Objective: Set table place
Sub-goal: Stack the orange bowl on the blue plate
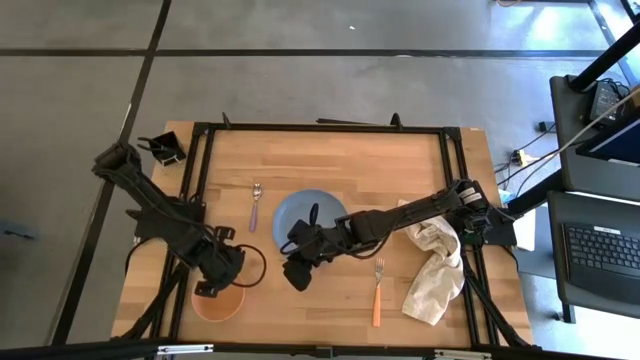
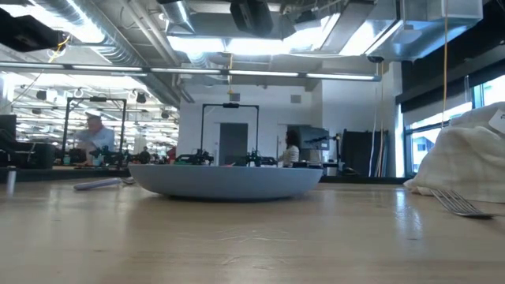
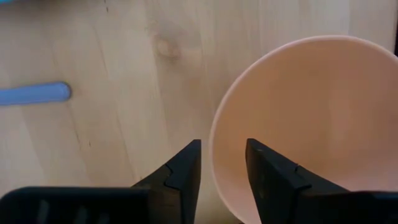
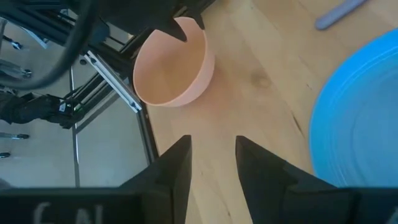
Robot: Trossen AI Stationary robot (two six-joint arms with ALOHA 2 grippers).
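The orange bowl [image 1: 225, 305] stands at the table's near left corner; it also shows in the left wrist view [image 3: 305, 118] and the right wrist view [image 4: 171, 68]. My left gripper [image 3: 224, 155] is above it, pointing down. It is open, with one finger inside the bowl's rim [image 3: 214, 149] and one outside, and a gap still shows. The blue plate [image 1: 295, 205] lies mid-table. My right gripper [image 1: 297, 278] hovers open and empty just near of the plate. The lilac-handled spoon [image 1: 255, 205] lies left of the plate. The orange-handled fork [image 1: 377, 290] lies to the plate's near right.
An off-white cloth [image 1: 435, 275] lies crumpled at the table's right, beside the fork, under the right arm. Black frame rails [image 1: 190, 200] run along the table's left and right sides. Bare wood [image 1: 330, 300] lies between the bowl and the fork.
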